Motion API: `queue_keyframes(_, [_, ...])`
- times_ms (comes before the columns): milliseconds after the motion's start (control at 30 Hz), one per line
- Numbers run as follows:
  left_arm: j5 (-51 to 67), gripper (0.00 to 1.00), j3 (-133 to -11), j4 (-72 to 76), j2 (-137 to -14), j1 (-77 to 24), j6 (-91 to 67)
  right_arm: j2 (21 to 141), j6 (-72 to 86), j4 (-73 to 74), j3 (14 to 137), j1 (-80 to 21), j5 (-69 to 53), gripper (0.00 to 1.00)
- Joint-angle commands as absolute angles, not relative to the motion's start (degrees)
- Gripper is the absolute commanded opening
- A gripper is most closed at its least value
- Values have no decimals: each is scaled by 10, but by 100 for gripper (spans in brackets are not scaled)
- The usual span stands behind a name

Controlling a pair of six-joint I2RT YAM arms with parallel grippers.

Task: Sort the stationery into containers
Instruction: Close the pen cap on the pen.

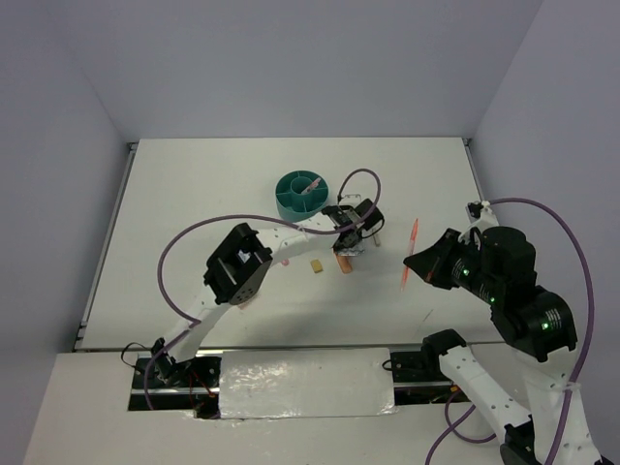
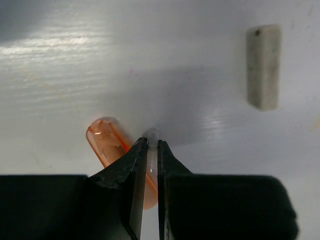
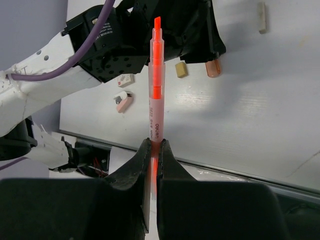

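My right gripper (image 3: 154, 145) is shut on a thin pink pen (image 3: 156, 75) with an orange tip. In the top view it (image 1: 420, 263) holds that pen (image 1: 410, 254) above the table, right of centre. My left gripper (image 2: 150, 142) is shut on a thin whitish piece (image 2: 150, 134) whose rounded end pokes past the tips, low over the table. An orange capsule (image 2: 106, 142) lies just left of those tips, partly under them. In the top view the left gripper (image 1: 347, 242) is just below and right of the round teal tub (image 1: 291, 205).
A grey block (image 2: 263, 66) lies to the upper right of the left gripper. A tan block (image 1: 316, 265) and the orange capsule (image 1: 344, 263) lie below the tub. Two pink-white blocks (image 3: 123, 101) lie near the left arm's elbow (image 1: 237, 266).
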State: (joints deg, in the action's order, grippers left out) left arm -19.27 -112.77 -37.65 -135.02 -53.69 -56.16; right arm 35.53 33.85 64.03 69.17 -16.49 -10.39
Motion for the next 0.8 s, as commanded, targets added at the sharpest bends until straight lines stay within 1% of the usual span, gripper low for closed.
queue_keyframes(0, [-124,0,-1078,-390,-1305,-519,-517,351,350,592,686,-163,-123,0])
queue_keyframes(167, [-76,0,-1016,-302,-1193,-494,-482,348,342,564,656,-163,-146,0])
queue_keyframes(233, [-55,0,-984,-279,-1159,-486,-470,352,328,545,629,-163,-166,0])
queue_keyframes(333, [-30,0,-936,-228,-1071,-465,-456,358,317,515,579,-163,-194,0])
queue_keyframes(400, [-5,0,-907,-208,-1031,-450,-456,356,314,463,533,-164,-223,0])
queue_keyframes(433, [4,0,-872,-199,-988,-430,-460,358,316,427,520,-165,-257,0])
queue_keyframes(500, [38,0,-829,-146,-939,-405,-470,366,316,385,488,-170,-302,0])
queue_keyframes(533, [76,0,-784,-125,-914,-392,-475,372,320,370,483,-191,-309,0])
queue_keyframes(567, [98,0,-765,-101,-864,-366,-475,382,323,340,481,-205,-309,0])
queue_keyframes(600, [141,0,-728,-54,-842,-353,-476,388,333,322,477,-220,-309,0])
queue_keyframes(633, [163,0,-709,-30,-801,-325,-475,407,342,287,477,-255,-306,0])
queue_keyframes(667, [190,0,-694,20,-782,-312,-475,420,360,267,485,-278,-298,0])
queue_keyframes(700, [218,0,-666,41,-767,-295,-481,434,367,253,494,-303,-287,0])
queue_keyframes(733, [266,0,-653,61,-737,-263,-489,468,373,229,501,-353,-273,0])
queue_keyframes(767, [290,0,-639,85,-720,-248,-497,485,387,212,508,-372,-260,0])
